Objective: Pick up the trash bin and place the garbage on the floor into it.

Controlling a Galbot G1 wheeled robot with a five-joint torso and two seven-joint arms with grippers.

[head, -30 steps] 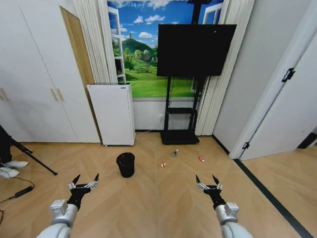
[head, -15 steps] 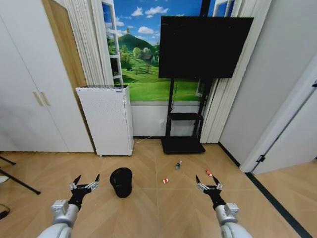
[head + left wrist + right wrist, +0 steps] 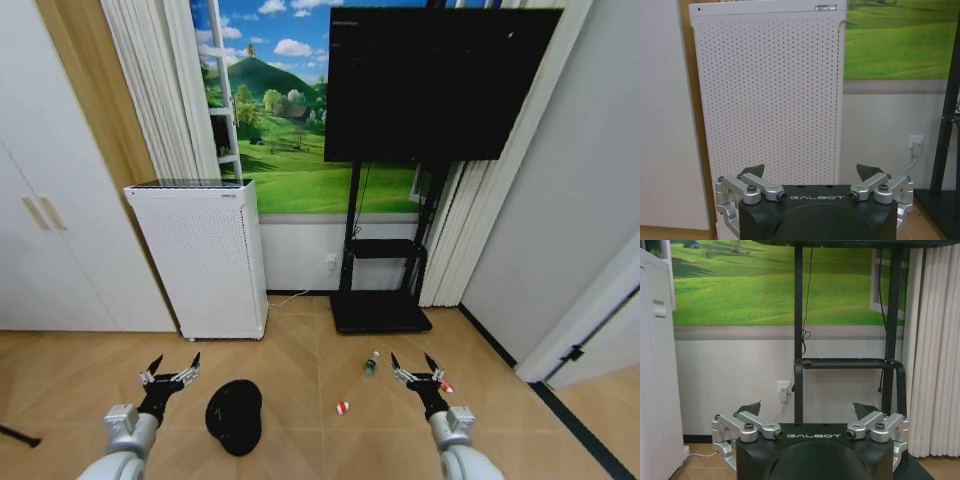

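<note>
The trash bin (image 3: 235,417), a small black mesh basket, stands on the wooden floor (image 3: 300,345) just right of my left gripper (image 3: 175,358), which hangs open and empty. The garbage lies further right: a red-and-white wrapper (image 3: 343,407), a small clear bottle (image 3: 371,364), and another red wrapper (image 3: 446,386) beside my right gripper (image 3: 411,358), also open and empty. In the wrist views the left gripper (image 3: 812,171) faces the white appliance and the right gripper (image 3: 807,408) faces the TV stand, both with fingers spread.
A white perforated appliance (image 3: 200,255) stands against the wall at the left. The black TV stand (image 3: 378,310) with a large screen (image 3: 435,80) is at centre right. Curtains (image 3: 470,240) hang beside it. White cupboard doors (image 3: 45,230) line the left wall.
The whole picture has shifted: the camera has come closer to the wall, so the bin and litter sit lower and nearer. Both grippers keep the same open pose.
</note>
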